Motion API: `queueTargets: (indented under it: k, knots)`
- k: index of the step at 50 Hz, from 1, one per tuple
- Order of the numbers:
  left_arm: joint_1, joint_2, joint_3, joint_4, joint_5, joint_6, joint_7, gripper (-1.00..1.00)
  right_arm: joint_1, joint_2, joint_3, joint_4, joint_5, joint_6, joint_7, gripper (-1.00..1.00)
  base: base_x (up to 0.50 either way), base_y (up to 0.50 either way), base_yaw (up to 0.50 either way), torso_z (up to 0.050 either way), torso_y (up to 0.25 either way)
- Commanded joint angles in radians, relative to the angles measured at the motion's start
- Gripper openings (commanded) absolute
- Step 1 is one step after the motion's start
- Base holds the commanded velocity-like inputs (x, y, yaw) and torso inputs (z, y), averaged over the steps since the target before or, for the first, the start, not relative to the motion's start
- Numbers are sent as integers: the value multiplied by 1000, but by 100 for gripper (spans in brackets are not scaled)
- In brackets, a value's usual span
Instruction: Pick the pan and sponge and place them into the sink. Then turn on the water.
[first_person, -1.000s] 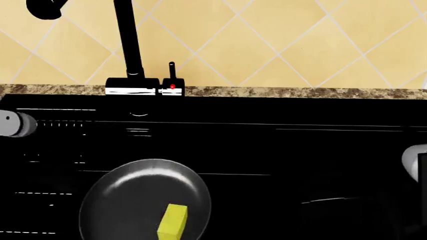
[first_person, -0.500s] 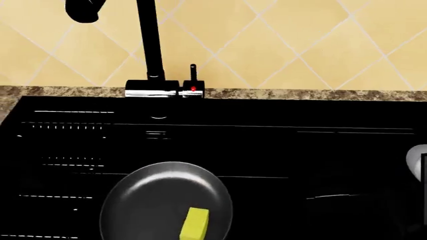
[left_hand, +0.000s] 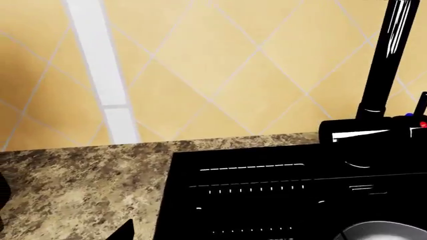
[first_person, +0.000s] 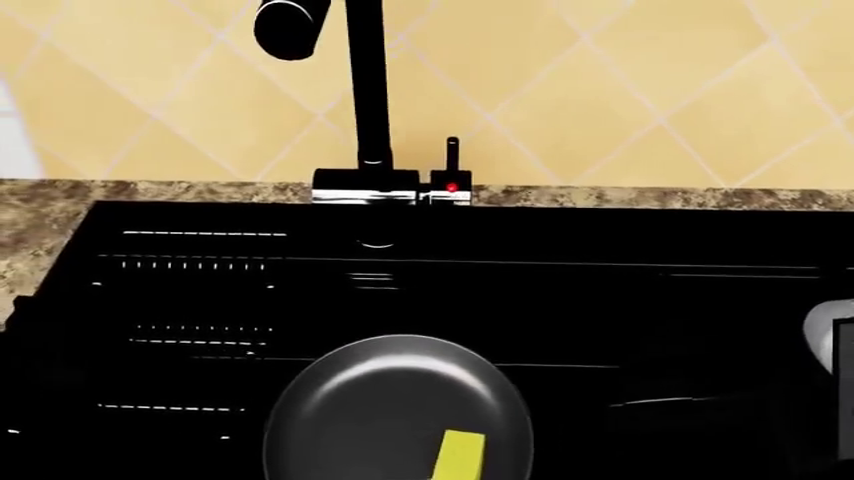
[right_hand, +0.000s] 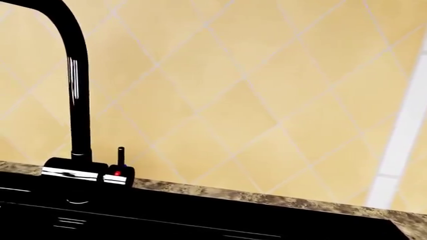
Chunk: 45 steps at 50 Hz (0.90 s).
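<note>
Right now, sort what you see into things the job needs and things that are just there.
Job:
- pan, lying in the sink
- sponge, resting in the pan
- faucet with its red-dotted lever; no water is running

Just there:
- granite countertop
- tiled wall

Lever (first_person: 451, 160) open above; faucet (first_person: 367, 90) crowds left, seemingly.

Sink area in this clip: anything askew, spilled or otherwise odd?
Nothing stands out. The pan sits flat in the sink with the sponge lying on it. The faucet stands upright, its lever too, and no water is running or pooled that I can see.
</note>
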Motion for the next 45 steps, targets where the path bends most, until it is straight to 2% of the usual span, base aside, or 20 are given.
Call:
queueTargets:
  k: [1,9,15,23,32,34,43,45]
  knots:
    - [-6,7,-7,-16,4,-6,0,100,-2,-8,2,-4,-7,5,-3,100,23,125,0,0,0]
    - [-15,36,-10,-35,-19,-18,-25,100,7,-16,-3,4,-3,10,-2,100,8,53,0,0,0]
    - [-21,10,14,-17,22,-11,-16,100,73,-50,-20,27,20,37,-2,100,0,0,0,0,0]
    - [-41,6,-2,11,-8,-29,-37,100,388,-215,-200,149,-36,219,-61,100,0,0,0,0,0]
    - [-69,0,-12,24,-22,-47,-63,100,593,-402,-298,394,-134,215,-213,100,0,0,0,0,0]
    - [-69,17,3,24,-6,-44,-79,100,622,-433,-311,441,-156,201,-241,100,0,0,0,0,0]
    - [-53,-3,3,27,2,-32,-60,100,671,-522,-384,595,-250,152,-330,100,0,0,0,0,0]
    - [-53,-3,0,29,2,-27,-58,100,681,-537,-378,637,-285,136,-290,100,0,0,0,0,0]
